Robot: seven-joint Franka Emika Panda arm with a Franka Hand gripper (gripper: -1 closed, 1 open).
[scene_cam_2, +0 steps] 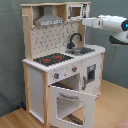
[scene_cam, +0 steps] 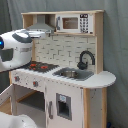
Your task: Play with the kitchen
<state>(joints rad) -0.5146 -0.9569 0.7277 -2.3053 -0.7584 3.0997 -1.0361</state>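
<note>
One arm [scene_cam: 17, 47] fills the first exterior view's left side, its white bulk standing in front of the kitchen [scene_cam: 65, 70] beside the stovetop [scene_cam: 39, 66]; the kitchen stands against a grey curtain, microwave [scene_cam: 74, 23] on the shelf above the sink [scene_cam: 72, 74], faucet [scene_cam: 85, 59] behind the sink. The arm's end is in view here, its gripper by the range hood. In the second exterior view the arm [scene_cam_2: 107, 23] reaches in level with the microwave [scene_cam_2: 76, 11], probably aiming for its door or the upper shelf, with the gripper [scene_cam_2: 86, 22] just beside the kitchen's [scene_cam_2: 60, 65] upper side post. Whether its fingers are parted I cannot tell, but they are holding nothing. Below the stovetop [scene_cam_2: 52, 59] the oven door [scene_cam_2: 72, 105] hangs open, swung out sideways, its window hiding little of the dim cavity behind.
</note>
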